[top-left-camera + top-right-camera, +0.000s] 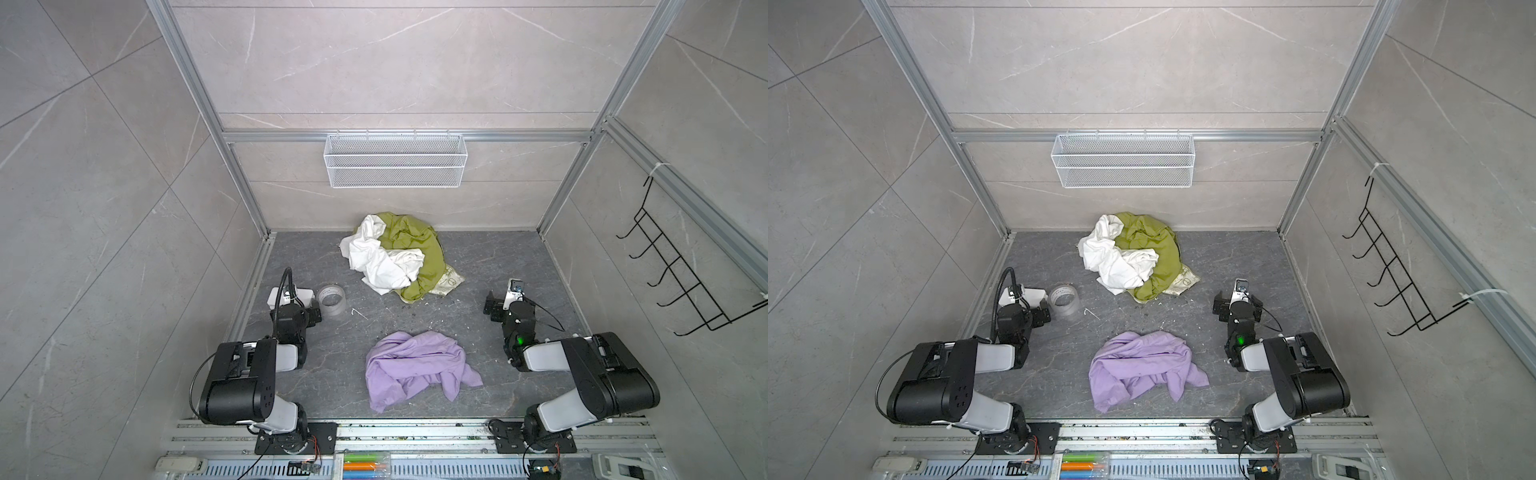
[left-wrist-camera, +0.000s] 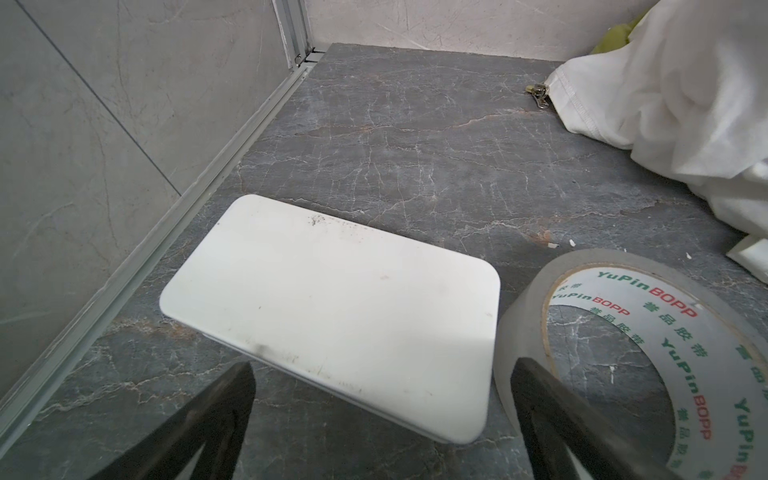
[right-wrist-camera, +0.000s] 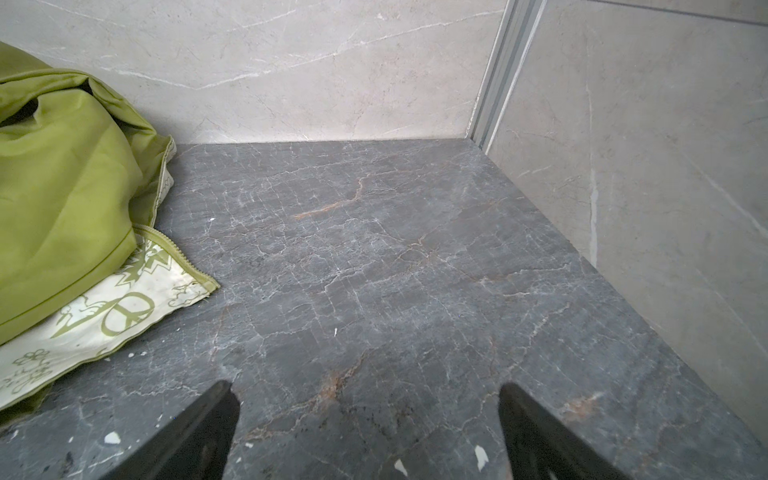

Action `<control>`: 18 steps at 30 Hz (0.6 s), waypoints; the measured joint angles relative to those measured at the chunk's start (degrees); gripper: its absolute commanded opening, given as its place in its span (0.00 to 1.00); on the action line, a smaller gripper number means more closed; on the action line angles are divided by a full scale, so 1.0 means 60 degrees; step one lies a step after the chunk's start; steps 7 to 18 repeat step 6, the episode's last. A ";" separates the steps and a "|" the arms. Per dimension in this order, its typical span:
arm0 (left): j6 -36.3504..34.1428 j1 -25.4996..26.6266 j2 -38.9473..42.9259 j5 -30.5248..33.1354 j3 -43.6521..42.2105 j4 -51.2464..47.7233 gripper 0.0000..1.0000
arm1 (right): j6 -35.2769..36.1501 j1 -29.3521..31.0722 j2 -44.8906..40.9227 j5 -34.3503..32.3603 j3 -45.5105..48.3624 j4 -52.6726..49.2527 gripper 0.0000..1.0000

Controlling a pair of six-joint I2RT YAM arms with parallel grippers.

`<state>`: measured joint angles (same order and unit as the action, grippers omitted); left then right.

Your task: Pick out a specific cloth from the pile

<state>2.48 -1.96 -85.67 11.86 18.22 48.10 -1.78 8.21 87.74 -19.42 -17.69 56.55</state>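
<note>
In both top views the cloth (image 1: 415,368) is lying alone at lower centre, well apart from the pile (image 1: 395,257) at mid-frame, so the picking-out is looking done. The left gripper (image 2: 382,374) and right gripper (image 3: 365,395) are standing wide and empty, with no step seeming left.

We find bare floor (image 1: 482,262) right of the pile (image 1: 395,257) and between the pile and the cloth (image 1: 415,370); left of the pile, a tape roll (image 1: 332,310) and a white box (image 2: 332,316) block the way.
</note>
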 measured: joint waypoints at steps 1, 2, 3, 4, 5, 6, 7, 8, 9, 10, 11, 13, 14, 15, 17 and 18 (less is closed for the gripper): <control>0.0004 0.0000 0.0000 0.0011 0.0004 0.0000 0.99 | 0.0000 0.0000 0.0000 0.0011 0.0000 0.0000 1.00; 0.0007 0.0000 0.0000 0.0015 0.0007 -0.0004 0.99 | 0.0000 -0.0004 0.0000 0.0036 0.0000 0.0000 0.99; 0.0015 0.0000 0.0000 0.0015 0.0015 -0.0004 1.00 | 0.0000 -0.0018 0.0000 0.0073 0.0000 -0.0004 1.00; 0.0022 0.0000 0.0000 0.0018 0.0022 -0.0004 1.00 | 0.0000 -0.0029 0.0000 0.0095 0.0000 -0.0018 1.00; 0.0022 0.0000 -0.0004 0.0018 0.0033 -0.0007 1.00 | 0.0000 -0.0055 0.0000 0.0135 0.0000 -0.0033 0.99; 0.0026 0.0000 -0.0004 0.0018 0.0044 -0.0007 1.00 | 0.0000 -0.0080 0.0000 0.0168 -0.0004 -0.0051 1.00; 0.0026 0.0000 -0.0004 0.0018 0.0044 -0.0007 1.00 | 0.0000 -0.0080 0.0000 0.0168 -0.0004 -0.0051 1.00; 0.0026 0.0000 -0.0004 0.0018 0.0044 -0.0007 1.00 | 0.0000 -0.0080 0.0000 0.0168 -0.0004 -0.0051 1.00; 0.0026 0.0000 -0.0004 0.0018 0.0044 -0.0007 1.00 | 0.0000 -0.0080 0.0000 0.0168 -0.0004 -0.0051 1.00; 0.0026 0.0000 -0.0004 0.0018 0.0044 -0.0007 1.00 | 0.0000 -0.0080 0.0000 0.0168 -0.0004 -0.0051 1.00; 0.0026 0.0000 -0.0004 0.0018 0.0044 -0.0007 1.00 | 0.0000 -0.0080 0.0000 0.0168 -0.0004 -0.0051 1.00; 0.0026 0.0000 -0.0004 0.0018 0.0044 -0.0007 1.00 | 0.0000 -0.0080 0.0000 0.0168 -0.0004 -0.0051 1.00; 0.0026 0.0000 -0.0004 0.0018 0.0044 -0.0007 1.00 | 0.0000 -0.0080 0.0000 0.0168 -0.0004 -0.0051 1.00; 0.0026 0.0000 -0.0004 0.0018 0.0044 -0.0007 1.00 | 0.0000 -0.0080 0.0000 0.0168 -0.0004 -0.0051 1.00; 0.0026 0.0000 -0.0004 0.0018 0.0044 -0.0007 1.00 | 0.0000 -0.0080 0.0000 0.0168 -0.0004 -0.0051 1.00; 0.0026 0.0000 -0.0004 0.0018 0.0044 -0.0007 1.00 | 0.0000 -0.0080 0.0000 0.0168 -0.0004 -0.0051 1.00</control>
